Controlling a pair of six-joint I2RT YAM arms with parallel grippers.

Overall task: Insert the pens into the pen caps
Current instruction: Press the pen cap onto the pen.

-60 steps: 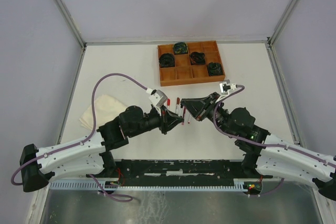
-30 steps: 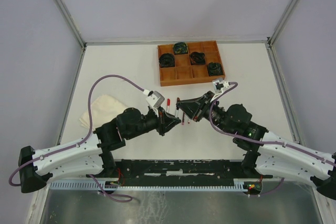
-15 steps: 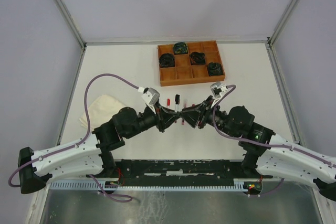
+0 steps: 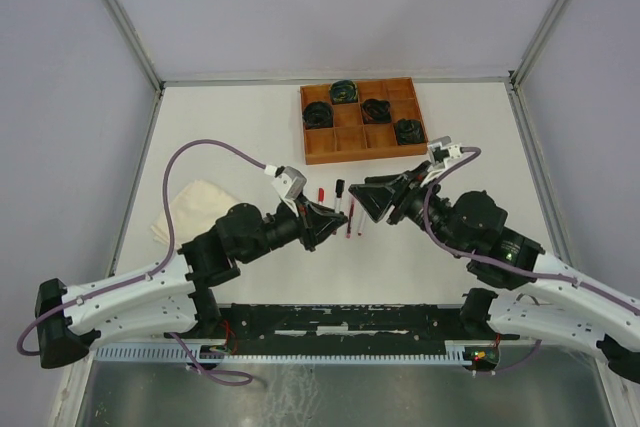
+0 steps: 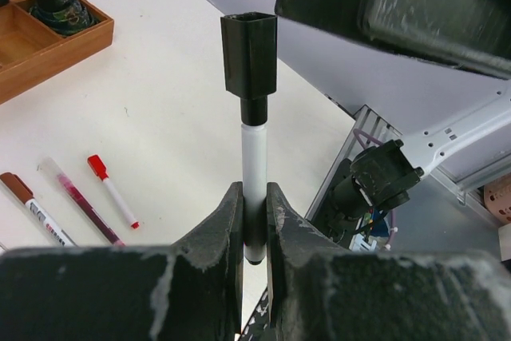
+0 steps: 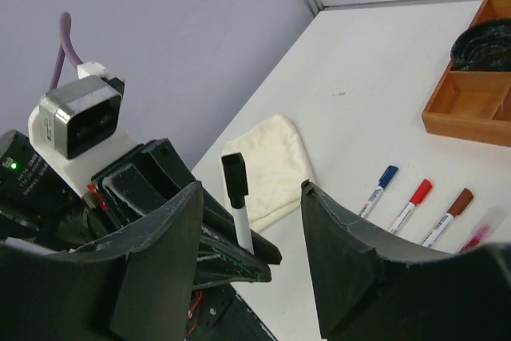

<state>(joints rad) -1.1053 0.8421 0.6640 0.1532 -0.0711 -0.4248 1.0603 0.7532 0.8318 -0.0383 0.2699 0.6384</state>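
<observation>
My left gripper (image 5: 254,221) is shut on the lower barrel of a white pen (image 5: 253,157) that stands upright with a black pen cap (image 5: 249,65) seated on its top. From above, this pen (image 4: 340,190) sticks up between the two arms. My right gripper (image 6: 251,189) is open, its fingers spread wide on either side of the capped pen (image 6: 242,233) without touching it. Blue (image 6: 378,189), red (image 6: 411,204) and brown (image 6: 449,215) capped pens lie side by side on the table, with a pink-marked pen (image 6: 479,237) beside them.
A wooden compartment tray (image 4: 345,157) with dark coiled cable bundles (image 4: 376,110) stands at the back. A folded cream cloth (image 4: 190,209) lies at the left. The lying pens (image 4: 350,222) are just under and between the two grippers.
My right gripper has opened and drawn back to the right, leaving the black cap on the pen. The left gripper still holds that pen in the same place.
</observation>
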